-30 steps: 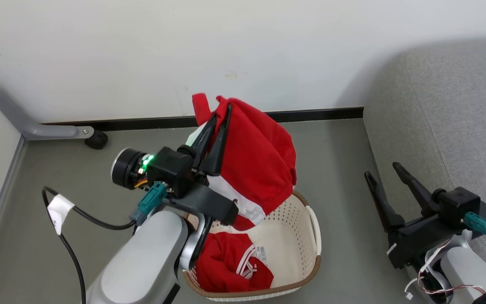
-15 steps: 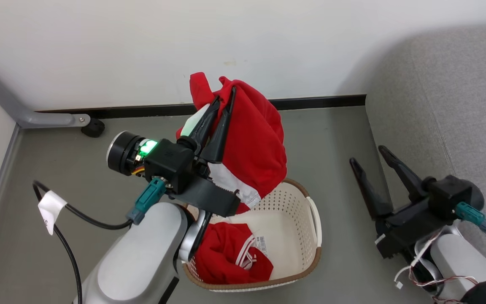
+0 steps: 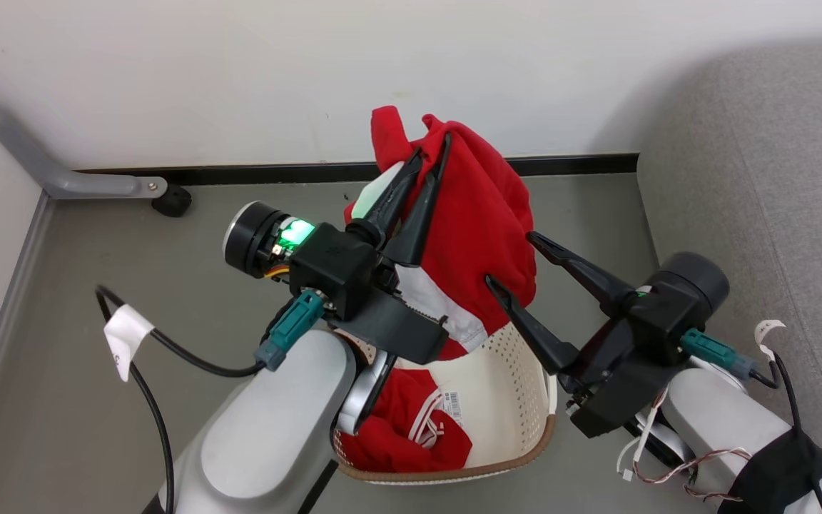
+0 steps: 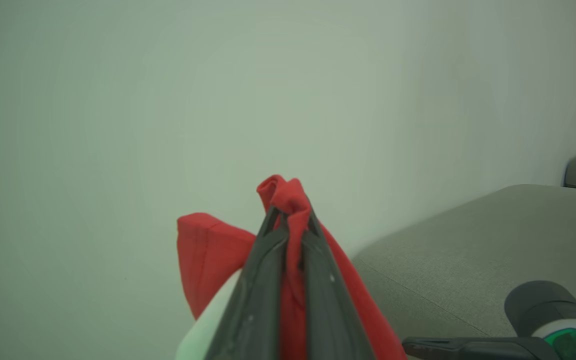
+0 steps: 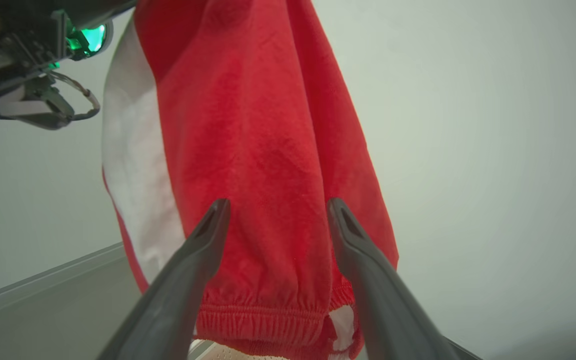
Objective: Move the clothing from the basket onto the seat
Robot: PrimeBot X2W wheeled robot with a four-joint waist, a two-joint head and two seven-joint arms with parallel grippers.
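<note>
The left gripper [image 3: 432,145] is clenched on one red garment [image 3: 479,214], hung above the basket [image 3: 525,400] where a second garment [image 3: 389,428] lies. The right gripper [image 3: 510,258] gapes wide at the hung garment's right-hand hem, maybe touching it.

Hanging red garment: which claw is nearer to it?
Left. The left claw is shut on the garment at its top; the right claw, open, sits beside its lower hem.

One garment [image 3: 486,214] above the basket [image 3: 518,389] — second garment [image 3: 389,444] inside it, seat [image 3: 760,178] rightward.
</note>
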